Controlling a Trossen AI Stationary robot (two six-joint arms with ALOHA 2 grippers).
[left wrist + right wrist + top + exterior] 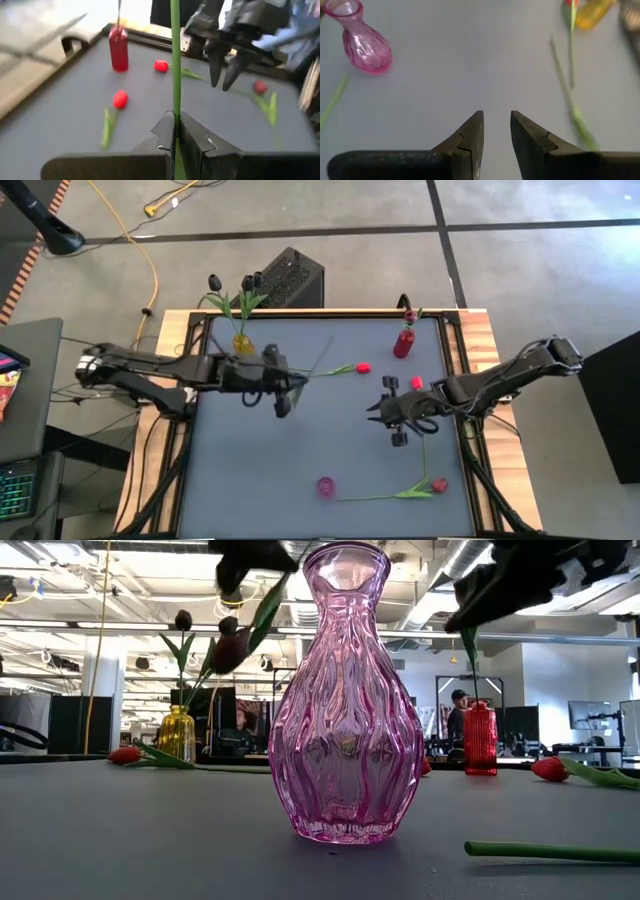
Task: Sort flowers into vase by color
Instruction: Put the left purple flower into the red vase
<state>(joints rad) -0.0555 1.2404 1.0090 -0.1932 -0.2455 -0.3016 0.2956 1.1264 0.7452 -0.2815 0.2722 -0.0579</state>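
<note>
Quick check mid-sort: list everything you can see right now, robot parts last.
yellow vase: one, back left of the table
dark tulips: three, near-black, in the yellow vase
red vase: one, back right
crimson tulip: one, in the red vase
pink vase: one, front centre, empty
red tulips: at least three, lying loose on the table
held tulip: one, green stem, head hanging down
left gripper: shut on the held tulip
right gripper: open, empty, over the table's right

One camera looks straight down on my whole table [300, 430]. Another sits at tabletop level, close to the pink vase [347, 700]. My wrist cameras look past my fingers; the right one shares that vase.
</note>
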